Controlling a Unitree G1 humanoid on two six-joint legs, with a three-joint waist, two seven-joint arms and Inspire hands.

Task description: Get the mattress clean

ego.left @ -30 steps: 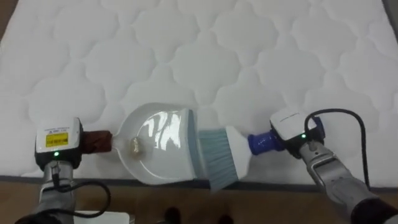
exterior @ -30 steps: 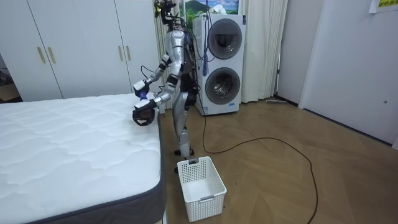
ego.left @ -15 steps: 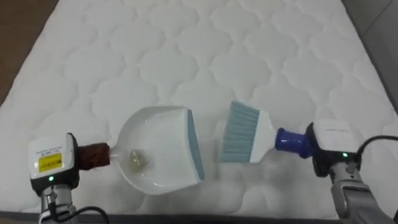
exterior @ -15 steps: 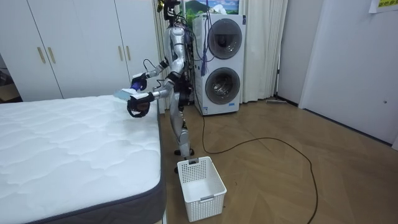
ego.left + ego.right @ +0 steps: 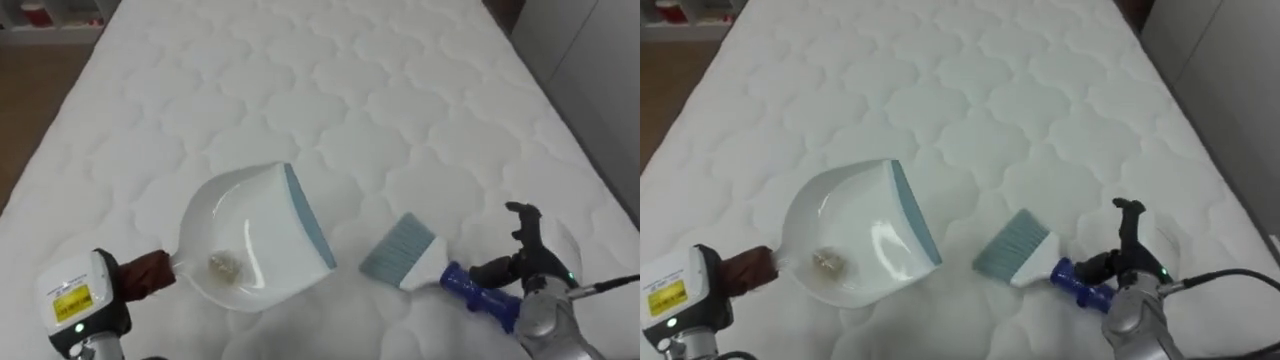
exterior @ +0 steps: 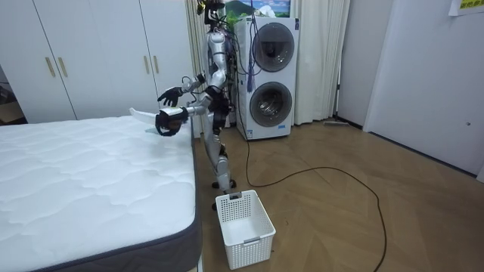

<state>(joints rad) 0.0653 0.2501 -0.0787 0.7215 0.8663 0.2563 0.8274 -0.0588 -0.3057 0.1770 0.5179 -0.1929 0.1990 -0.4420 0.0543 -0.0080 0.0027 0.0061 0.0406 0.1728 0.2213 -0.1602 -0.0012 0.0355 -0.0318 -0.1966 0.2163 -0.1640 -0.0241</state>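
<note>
The right hand (image 5: 527, 262) is seen with fingers spread, the brush (image 5: 405, 255) on the bed under its palm. The dustpan (image 5: 250, 235), 1 scrap (image 5: 222, 264) inside, is gripped by the left hand (image 5: 80, 305). Sweeping is judged done; level carrying to the basket (image 6: 243, 219) is called for.

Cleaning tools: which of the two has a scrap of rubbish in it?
The white dustpan: a small scrap lies in its bowl. The blue-handled brush beside it carries nothing.
</note>
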